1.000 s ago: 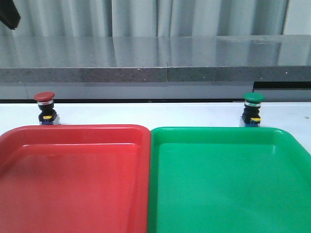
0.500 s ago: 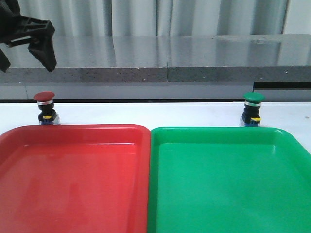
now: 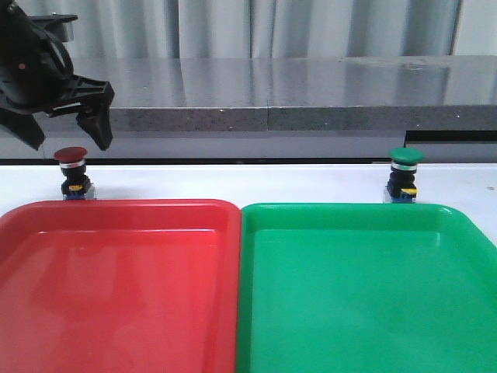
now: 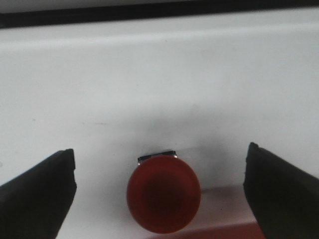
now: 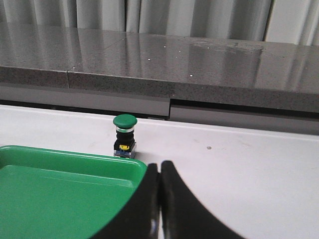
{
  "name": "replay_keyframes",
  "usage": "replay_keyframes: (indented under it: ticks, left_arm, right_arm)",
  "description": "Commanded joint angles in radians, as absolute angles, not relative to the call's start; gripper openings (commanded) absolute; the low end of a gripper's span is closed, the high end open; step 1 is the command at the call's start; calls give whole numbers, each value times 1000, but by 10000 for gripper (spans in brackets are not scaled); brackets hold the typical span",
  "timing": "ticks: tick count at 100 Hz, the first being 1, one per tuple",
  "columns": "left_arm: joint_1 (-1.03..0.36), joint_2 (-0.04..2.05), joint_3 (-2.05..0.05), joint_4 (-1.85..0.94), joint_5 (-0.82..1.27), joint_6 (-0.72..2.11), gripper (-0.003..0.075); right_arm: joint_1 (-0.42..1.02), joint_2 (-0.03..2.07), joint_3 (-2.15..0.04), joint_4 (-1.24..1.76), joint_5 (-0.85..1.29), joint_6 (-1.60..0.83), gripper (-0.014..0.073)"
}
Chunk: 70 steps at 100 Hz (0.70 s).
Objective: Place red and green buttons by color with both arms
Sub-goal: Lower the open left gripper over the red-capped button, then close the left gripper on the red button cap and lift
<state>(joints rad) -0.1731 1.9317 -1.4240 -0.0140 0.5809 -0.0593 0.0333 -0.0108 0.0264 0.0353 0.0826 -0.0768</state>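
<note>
Two buttons stand untaken; left pincer point(image 3: 68, 140), wide, is poised over red button point(image 3: 71, 172); descent is needed.

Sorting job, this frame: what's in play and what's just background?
In play:
- red button, under the open left gripper
- green button
- red tray
- green tray
- right gripper, shut, short of the green button

Background:
- grey stone ledge
- curtain
- white table
</note>
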Motion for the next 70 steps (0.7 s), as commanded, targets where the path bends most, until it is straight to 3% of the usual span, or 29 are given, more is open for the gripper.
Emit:
replay_keyframes:
  ticks: [1, 29, 70]
  left_arm:
    - [-186, 1896, -1456, -17, 534, -62, 640]
    - [-190, 1922, -1456, -17, 532, -62, 615]
    - [-190, 1933, -1456, -17, 530, -62, 294]
  right_arm:
    - [27, -27, 13, 39, 5, -74, -67]
    - [27, -27, 13, 39, 5, -74, -67]
    - [27, -27, 13, 39, 5, -74, -67]
